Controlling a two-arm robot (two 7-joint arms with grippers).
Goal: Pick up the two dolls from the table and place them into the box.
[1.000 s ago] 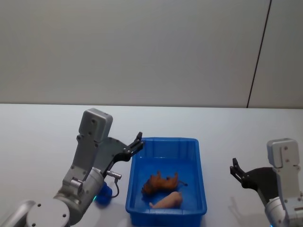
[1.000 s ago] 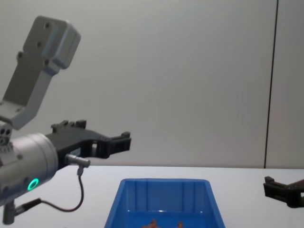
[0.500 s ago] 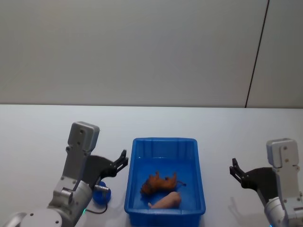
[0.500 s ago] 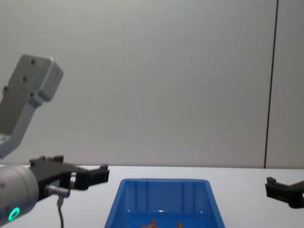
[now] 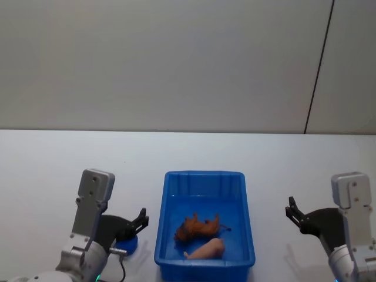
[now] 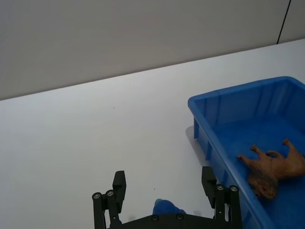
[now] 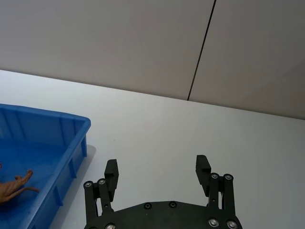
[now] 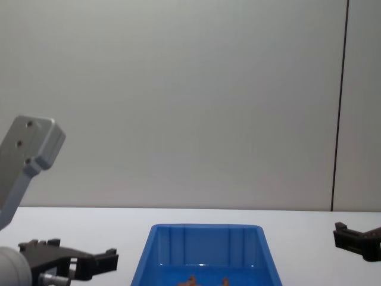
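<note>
Both dolls lie inside the blue box [image 5: 202, 174] on the white table [image 5: 59, 164]: the reddish-brown doll [image 5: 198, 227] in the middle, the pale pinkish doll [image 5: 207, 249] nearer the front wall. The left wrist view shows the brown doll [image 6: 274, 167] in the box [image 6: 238, 90]. My left gripper [image 5: 141, 218] hangs open and empty just left of the box, also seen as the left gripper [image 6: 164, 183] in its wrist view. My right gripper [image 5: 292, 210] stays open and empty to the right of the box, its pads apart around the right gripper [image 7: 157, 168].
A small blue round object [image 5: 126, 242] sits on the table under the left wrist. White tabletop stretches left, right and behind the box. A plain grey wall with a dark vertical seam [image 5: 317, 67] stands behind.
My left arm has come down and drawn back to the left, away from the box's rim, with nothing in its gripper. The right arm and both dolls have stayed put.
</note>
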